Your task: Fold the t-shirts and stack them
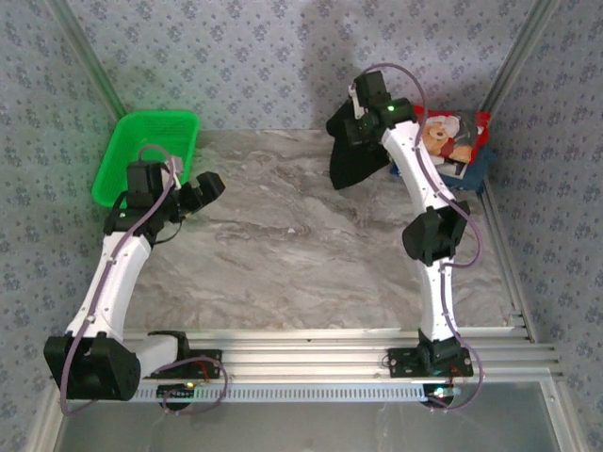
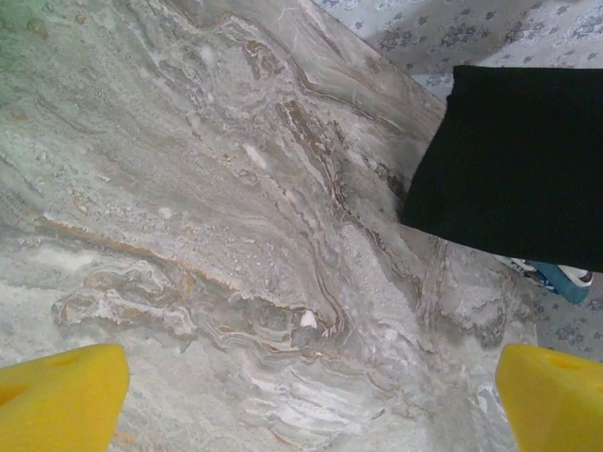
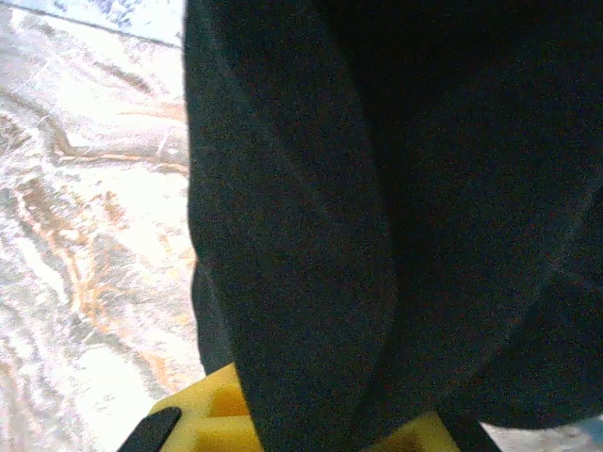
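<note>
Hanging limp from my right gripper (image 1: pixel 353 122), clamped on it far right beside the folded t-shirts (image 1: pixel 454 141), the black t-shirt (image 1: pixel 358 168) looks soft and light. Left wrist: my left gripper (image 2: pixel 306 400) gapes empty. Right wrist: cloth smothers my fingers (image 3: pixel 215 412); both shoulders would spread it better.

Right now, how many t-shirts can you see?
3: black shirt in the right gripper; red shirt back right, blue shirt under it; more may be hidden.
</note>
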Controlling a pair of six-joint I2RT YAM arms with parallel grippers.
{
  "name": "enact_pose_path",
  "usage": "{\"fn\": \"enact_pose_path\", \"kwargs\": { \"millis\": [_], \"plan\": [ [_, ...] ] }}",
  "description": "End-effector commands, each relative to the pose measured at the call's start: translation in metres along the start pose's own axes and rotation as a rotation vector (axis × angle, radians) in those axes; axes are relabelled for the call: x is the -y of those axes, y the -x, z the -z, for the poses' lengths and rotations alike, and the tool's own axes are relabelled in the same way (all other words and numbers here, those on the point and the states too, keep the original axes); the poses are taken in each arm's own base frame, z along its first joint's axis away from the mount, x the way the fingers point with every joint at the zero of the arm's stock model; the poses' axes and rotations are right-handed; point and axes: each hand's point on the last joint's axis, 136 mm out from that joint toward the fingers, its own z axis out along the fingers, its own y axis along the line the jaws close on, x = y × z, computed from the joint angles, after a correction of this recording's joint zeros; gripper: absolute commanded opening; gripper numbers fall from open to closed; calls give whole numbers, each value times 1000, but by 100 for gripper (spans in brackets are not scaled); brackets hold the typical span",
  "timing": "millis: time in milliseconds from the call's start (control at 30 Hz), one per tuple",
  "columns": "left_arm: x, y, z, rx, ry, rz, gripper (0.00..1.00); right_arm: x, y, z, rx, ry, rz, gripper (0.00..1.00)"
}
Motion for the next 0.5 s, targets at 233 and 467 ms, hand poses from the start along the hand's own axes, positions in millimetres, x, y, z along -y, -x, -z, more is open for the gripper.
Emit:
{"fn": "enact_pose_path", "kwargs": {
  "millis": [233,467],
  "plan": [
    [-3,1,-7,2,-7,-13,100,85,41,21,154,-142,7,0],
    [-10,-2,-14,-21,17,-10,100,132,59,38,261,-141,-126,0]
  ]
}}
